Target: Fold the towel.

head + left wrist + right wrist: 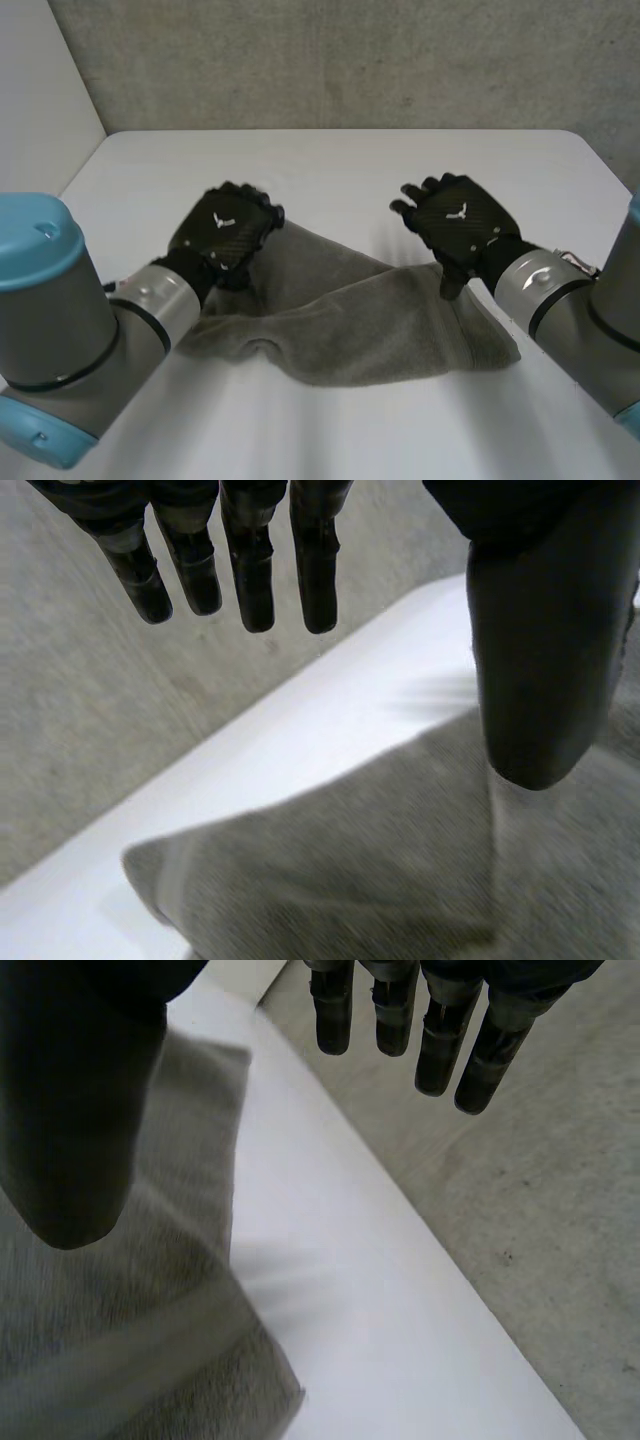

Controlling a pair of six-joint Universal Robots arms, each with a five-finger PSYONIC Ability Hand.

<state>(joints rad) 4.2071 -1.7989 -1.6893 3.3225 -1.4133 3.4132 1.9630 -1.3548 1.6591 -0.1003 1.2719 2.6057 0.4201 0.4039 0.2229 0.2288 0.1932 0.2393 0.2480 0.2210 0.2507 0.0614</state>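
Towel: grey towel (350, 320) lies rumpled on the white desk (330, 165), between the two hands.
Left hand: left hand (222, 232) is over the towel's left end. Its fingers (252, 580) are straight and spread, holding nothing.
Right hand: right hand (458, 222) is over the right end (thumb apart). Its fingers (440, 1040) are straight, grasping nothing.

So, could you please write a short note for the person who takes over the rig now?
Left hand: open, holding nothing, above the towel, at its left end.
Right hand: open, holding nothing, above its right end.
The towel lies on the white table, rumpled, with an uneven layer across it.
Done: no neat fold visible.
To do: probably grip both ends, fold, flatten.
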